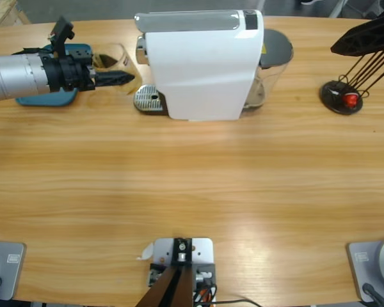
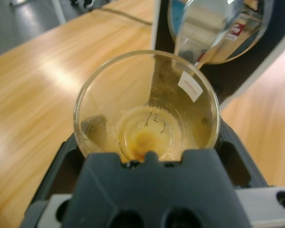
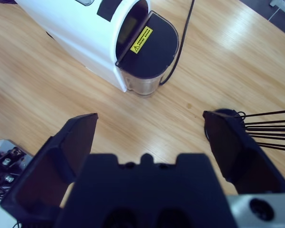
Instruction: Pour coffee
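My left gripper [image 2: 147, 147] is shut on a clear tumbler [image 2: 104, 99] that has a white sticker on its wall. Only a small yellowish-brown smear lies at the tumbler's bottom, and no dark coffee shows in any view. From above, the left gripper [image 1: 118, 78] reaches in from the left, with the tumbler [image 1: 112, 59] just left of the white coffee machine [image 1: 201, 64] and its metal drip tray [image 1: 147, 99]. My right gripper [image 3: 149, 123] hangs open high over the table with nothing between its jaws. It shows at the top right edge of the high view.
A blue mat [image 1: 54, 97] lies under the left arm. At the machine's right side stands its dark-lidded water tank [image 1: 276, 51]. A black wire capsule stand [image 1: 343, 96] with a red capsule at its foot is at the right. Bare wood stretches across the table's front.
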